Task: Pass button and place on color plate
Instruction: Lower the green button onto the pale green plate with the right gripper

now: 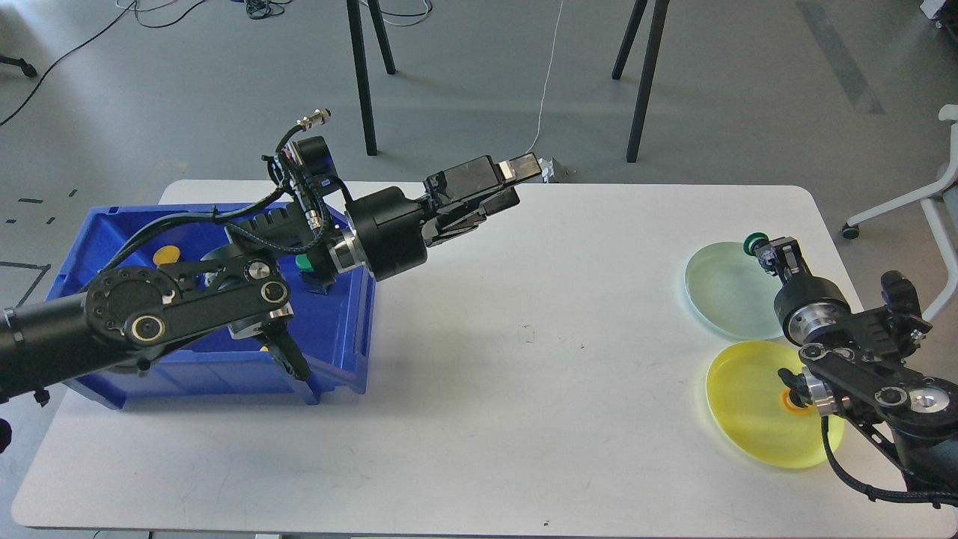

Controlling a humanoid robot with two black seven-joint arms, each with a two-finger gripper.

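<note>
A blue bin [329, 352] sits on the left side of the white table [479, 419]. Inside it I can see a yellow button [166, 255] near the back and a green button [304, 262] more to the right, partly hidden by the arm. The left arm reaches over the bin and points out toward the middle of the table. The left claw [503, 187] hangs in the air above the table, near its far edge. Its two fingers are a little apart, and there is nothing between them.

The middle of the table is bare white.

On the right side are two plates, side by side. The pale green plate [718, 288] is farther away. The yellow plate [748, 404] is closer to me. An orange button [792, 403] lies on the yellow plate, partly hidden behind the right arm.

The right arm comes in from the right corner. The right claw [765, 251] is at the back right edge of the pale green plate. It is pinched on a small dark green button [752, 242], which sticks out at its tip, just over the rim of that plate.
</note>
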